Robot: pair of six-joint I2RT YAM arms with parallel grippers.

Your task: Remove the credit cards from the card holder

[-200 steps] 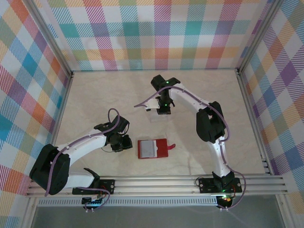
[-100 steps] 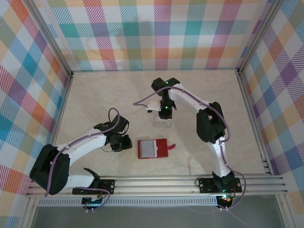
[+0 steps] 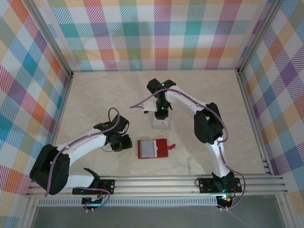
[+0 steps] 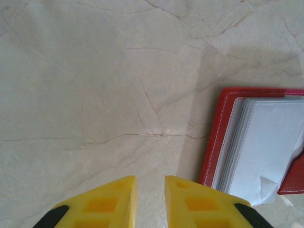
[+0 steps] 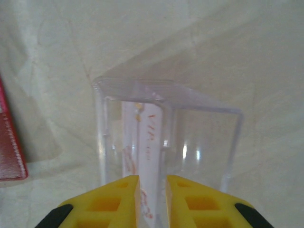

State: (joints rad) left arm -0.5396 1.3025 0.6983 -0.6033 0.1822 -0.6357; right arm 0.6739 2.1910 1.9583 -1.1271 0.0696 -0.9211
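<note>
On a pale marble counter point(image 3: 95, 95), the left jaws hang low by the near edge. The gap between them is narrow and empty, and they sit just left of the holder point(image 3: 153, 148) without touching it. The red holder lies open and flat at the middle of the near edge, grey pockets up. Whether cards remain inside is hard to tell. Just beyond it, toward the counter's centre, stands a clear box point(image 3: 160, 123). The right jaws hover over it, narrowly apart, and a pale card point(image 5: 145, 142) with red print runs between them into the box. I cannot tell whether it is gripped or loose. This looks like the drop-off step. Next, the right jaws would need to release fully, lift clear, and reach for the holder.
</note>
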